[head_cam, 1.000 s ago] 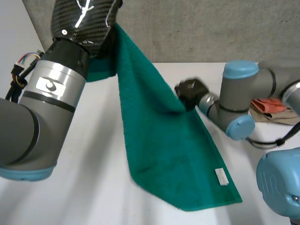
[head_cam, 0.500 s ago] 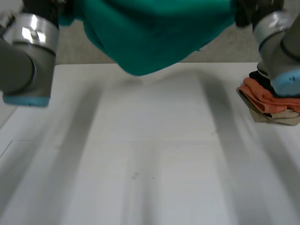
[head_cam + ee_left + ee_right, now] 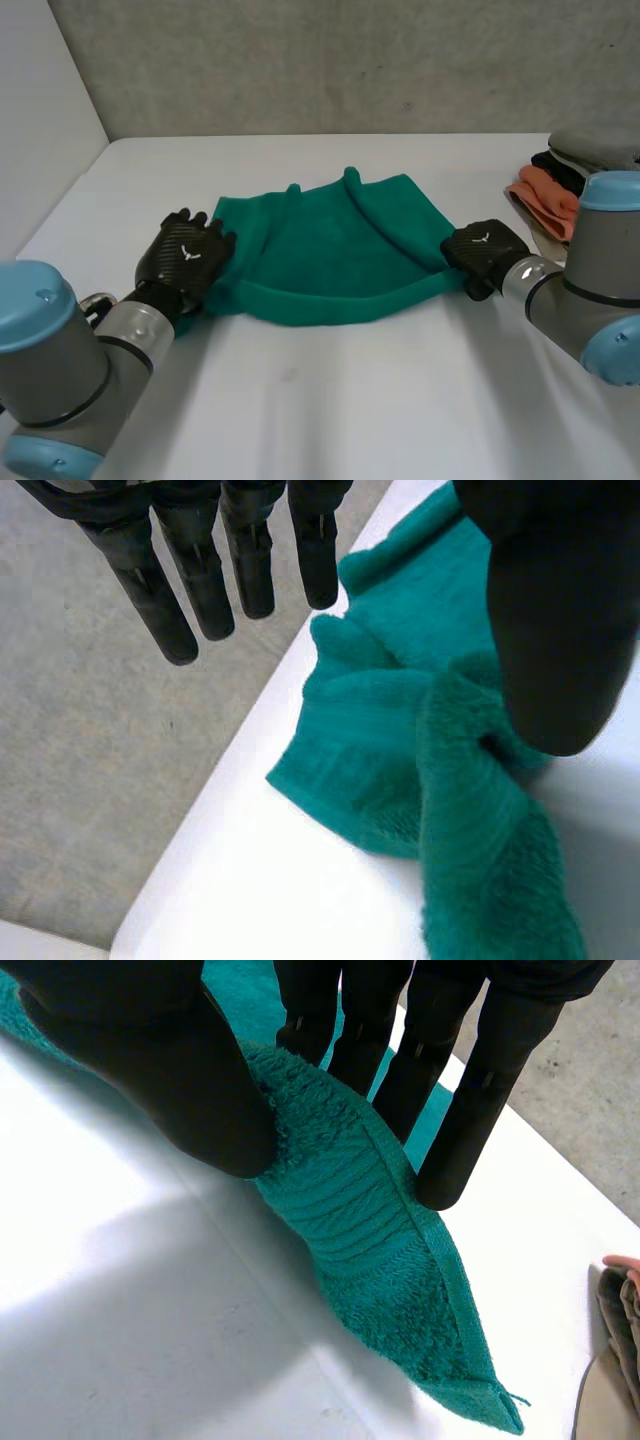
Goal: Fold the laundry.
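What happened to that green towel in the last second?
The green towel came down: both hands held it stretched in the air, now it lies rumpled on the table. The left hand at its left end has opened; the right hand still pinches the right end. The pile of clothes beside the right arm stayed put.

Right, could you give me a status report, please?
Left hand open at left end of towel. Right hand pinching right end. Towel bunched on table. Pile beyond right hand, not in the way.
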Robot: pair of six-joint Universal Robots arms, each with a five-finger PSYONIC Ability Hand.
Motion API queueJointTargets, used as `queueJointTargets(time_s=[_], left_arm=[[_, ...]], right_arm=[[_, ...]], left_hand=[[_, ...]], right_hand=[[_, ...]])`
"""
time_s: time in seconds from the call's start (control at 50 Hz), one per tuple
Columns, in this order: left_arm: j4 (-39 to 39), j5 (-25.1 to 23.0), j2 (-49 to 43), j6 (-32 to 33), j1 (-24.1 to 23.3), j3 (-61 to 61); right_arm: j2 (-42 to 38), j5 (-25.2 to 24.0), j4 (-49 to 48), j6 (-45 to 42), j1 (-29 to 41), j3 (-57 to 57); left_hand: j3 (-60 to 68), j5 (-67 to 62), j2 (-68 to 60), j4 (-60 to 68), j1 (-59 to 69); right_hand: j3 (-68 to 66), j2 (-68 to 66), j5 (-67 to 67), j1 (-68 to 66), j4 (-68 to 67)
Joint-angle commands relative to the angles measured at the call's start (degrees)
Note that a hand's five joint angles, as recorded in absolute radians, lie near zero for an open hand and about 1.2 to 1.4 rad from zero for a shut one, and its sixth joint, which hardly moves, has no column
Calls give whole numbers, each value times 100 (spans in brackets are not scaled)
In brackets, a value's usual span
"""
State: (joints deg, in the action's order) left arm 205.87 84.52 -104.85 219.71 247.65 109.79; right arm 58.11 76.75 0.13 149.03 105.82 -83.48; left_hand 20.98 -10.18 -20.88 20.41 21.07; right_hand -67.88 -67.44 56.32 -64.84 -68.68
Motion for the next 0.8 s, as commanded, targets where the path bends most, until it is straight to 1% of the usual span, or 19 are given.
queueJointTargets(time_s=[0.02, 0.04, 0.06, 0.1, 0.12, 0.18, 0.24, 0.3, 0.36, 0.4, 0.5, 0.56, 0.6, 0.62, 0.64, 0.66, 0.74, 0.76, 0.8], left_arm=[[-1030, 3, 456, -472, 626, -301], [-1110, 3, 500, -612, 714, -301], [-1232, -6, 553, -953, 871, -309], [-1338, -6, 562, -1367, 1030, -310], [-1426, -32, 588, -1796, 1162, -301], [-1584, -120, 580, -2526, 1399, -301], [-1699, -269, 554, -2845, 1540, -301], [-1796, -594, 440, -2899, 1743, -310], [-1822, -867, 54, -2907, 1918, -380], [-1840, -990, -331, -2925, 1884, -546], [-2077, -999, -808, -2916, 1849, -810], [-2393, -999, -1168, -2916, 1787, -1082], [-2472, -982, -1265, -2916, 1726, -1171], [-2507, -964, -1361, -2908, 1656, -1275], [-2517, -964, -1397, -2907, 1629, -1320], [-2508, -955, -1459, -2916, 1585, -1433], [-2525, -675, -1336, -2899, 1524, -1610], [-2543, -378, -1058, -2899, 1480, -1645], [-2534, -95, -477, -2890, 1427, -1602]], right_arm=[[130, -108, -4, 47, -114, -186], [148, -125, -4, 47, -114, -221], [148, -134, -13, 47, -114, -239], [148, -143, -13, 56, -114, -248], [148, -143, -22, 56, -114, -248], [148, -143, -22, 56, -123, -248], [148, -143, -22, 56, -176, -239], [148, -143, -22, 56, -185, -239], [148, -143, -22, 56, -185, -247], [148, -143, -22, 56, -193, -256], [148, -143, -39, 56, -220, -256], [157, -143, -39, 56, -272, -248], [165, -134, -39, 56, -308, -230], [174, -134, -39, 56, -325, -221], [200, -134, -48, 56, -325, -212], [279, -134, -40, 47, -334, -204], [657, -134, 13, -23, -334, -177], [840, -134, 57, -40, -343, -142], [1235, -134, 275, -171, -352, -81]], left_hand=[[-18, -63, 8, 40, -26], [-17, -64, 7, 40, -26], [-1, -80, -9, 57, -9], [50, -130, -60, 107, 41], [183, -264, -193, 240, 175], [469, -550, -479, 526, 461], [1057, -1137, -1067, 1114, 1048], [1294, -1375, -1305, 1352, 1286], [1479, -1560, -1489, 1536, 1471], [1647, -1727, -1657, 1704, 1638], [1749, -1830, -1759, 1806, 1741], [1882, -1963, -1892, 1940, 1874], [2185, -2265, -2195, 2242, 2176], [3502, -3583, -3512, 3559, 3494], [4464, -4545, -4474, 4521, 4456], [5887, -5968, -5897, 5944, 5879], [5902, -5982, -5912, 5959, 5893], [5902, -5982, -5912, 5959, 5893], [5902, -5982, -5912, 5959, 5893]], right_hand=[[-1212, -1256, 1368, -1516, -1132], [-1212, -1256, 1368, -1516, -1132], [-1212, -1256, 1368, -1516, -1132], [-1212, -1256, 1368, -1516, -1132], [-1212, -1256, 1368, -1516, -1132], [-1212, -1256, 1368, -1516, -1132], [-1212, -1256, 1368, -1516, -1132], [-1212, -1256, 1368, -1516, -1132], [-1212, -1256, 1368, -1516, -1132], [-1212, -1256, 1368, -1516, -1132], [-1212, -1256, 1368, -1516, -1132], [-1212, -1256, 1368, -1516, -1132], [-1212, -1256, 1368, -1516, -1132], [-1212, -1256, 1368, -1516, -1132], [-1212, -1256, 1368, -1516, -1132], [-1212, -1256, 1368, -1516, -1132], [-1212, -1256, 1368, -1516, -1132], [-1212, -1256, 1368, -1516, -1132], [-1212, -1256, 1368, -1516, -1132]])
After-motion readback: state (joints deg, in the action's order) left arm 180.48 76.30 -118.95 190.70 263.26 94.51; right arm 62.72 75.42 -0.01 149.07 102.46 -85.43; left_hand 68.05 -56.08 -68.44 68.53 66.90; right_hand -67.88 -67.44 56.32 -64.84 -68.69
